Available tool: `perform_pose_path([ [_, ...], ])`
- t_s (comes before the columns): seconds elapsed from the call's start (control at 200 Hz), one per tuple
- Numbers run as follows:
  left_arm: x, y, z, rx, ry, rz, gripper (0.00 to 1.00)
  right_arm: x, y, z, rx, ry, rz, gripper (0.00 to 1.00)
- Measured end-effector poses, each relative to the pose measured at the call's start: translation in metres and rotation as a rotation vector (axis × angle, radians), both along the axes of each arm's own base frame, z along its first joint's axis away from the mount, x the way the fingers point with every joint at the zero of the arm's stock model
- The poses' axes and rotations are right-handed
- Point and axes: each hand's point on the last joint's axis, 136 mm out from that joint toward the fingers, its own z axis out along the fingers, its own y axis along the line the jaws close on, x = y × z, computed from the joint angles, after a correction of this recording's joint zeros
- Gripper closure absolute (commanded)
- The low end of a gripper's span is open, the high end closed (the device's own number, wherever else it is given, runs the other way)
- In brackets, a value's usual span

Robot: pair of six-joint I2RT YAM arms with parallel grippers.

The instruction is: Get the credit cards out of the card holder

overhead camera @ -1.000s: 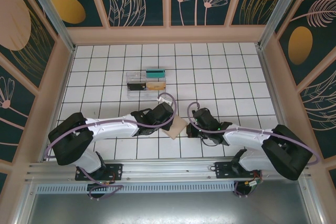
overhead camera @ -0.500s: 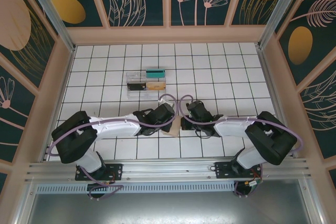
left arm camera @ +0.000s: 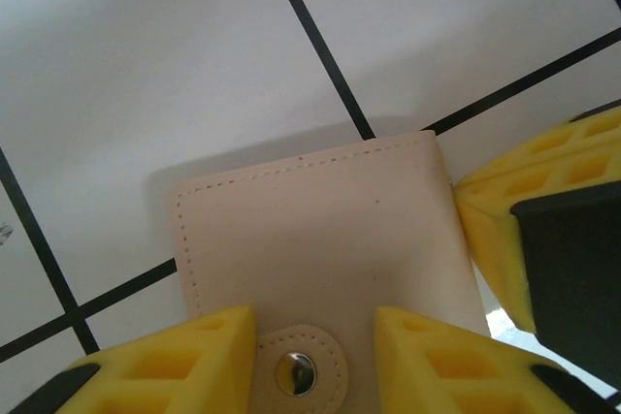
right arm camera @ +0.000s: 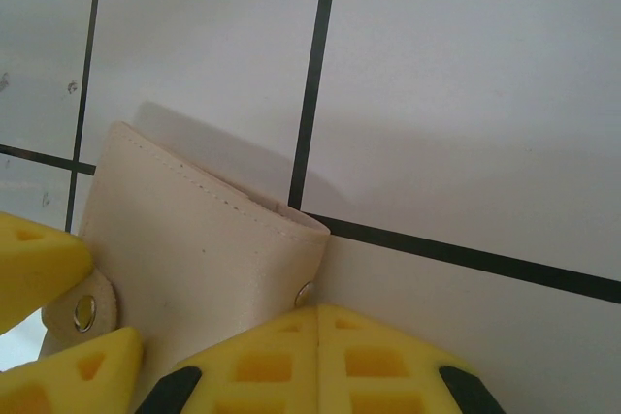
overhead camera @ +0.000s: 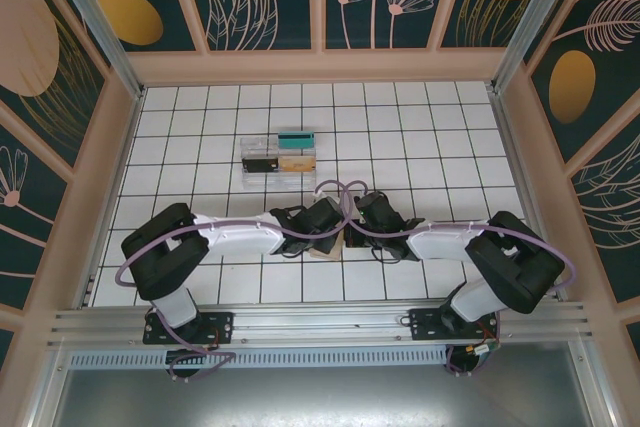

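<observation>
No lettering or number is readable on the card holder or elsewhere.

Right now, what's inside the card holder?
Nothing inside shows. The card holder is folded closed, so only its tan cover and snap tab are visible. Whatever it holds is covered.

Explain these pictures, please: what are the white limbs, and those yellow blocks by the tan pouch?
The white limbs are two robot arms bolted at the near edge of a tiled table. One camera looks down from above; the close-ups come from a camera on each wrist. The yellow blocks are their finger pads. The left gripper stands open, its fingers either side of the snap tab on the closed tan card holder. The right gripper is shut at the holder's edge; whether it pinches it, I cannot tell. Farther back, a clear tray holds coloured cards.
</observation>
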Motion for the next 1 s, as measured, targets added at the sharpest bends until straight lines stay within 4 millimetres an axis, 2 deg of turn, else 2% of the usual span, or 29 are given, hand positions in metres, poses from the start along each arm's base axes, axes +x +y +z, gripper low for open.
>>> perform_pose_path([
  [0.075,0.000,-0.001,0.001,-0.001,0.000,-0.001,0.56,0.000,0.000,0.000,0.000,0.000,0.000,0.97],
  [0.29,0.001,0.001,-0.002,0.019,-0.008,0.001,0.62,0.000,0.000,0.000,0.002,0.001,0.000,0.97],
  [0.36,0.002,0.000,-0.003,0.031,-0.012,0.004,0.70,0.000,0.000,0.000,0.002,0.001,0.000,0.97],
  [0.536,0.005,0.000,-0.004,0.058,-0.029,0.009,0.79,0.000,0.000,0.000,0.002,0.001,-0.001,0.96],
  [0.681,0.007,0.000,-0.001,0.058,-0.042,0.015,1.00,0.001,0.000,0.000,0.002,0.001,-0.002,0.96],
  [0.881,0.006,0.002,0.001,0.057,-0.039,0.022,1.00,0.001,0.000,0.000,0.003,0.000,-0.003,0.96],
  [0.996,0.002,0.010,0.008,0.036,-0.041,0.037,1.00,0.001,0.000,0.000,0.003,0.000,-0.003,0.96],
])
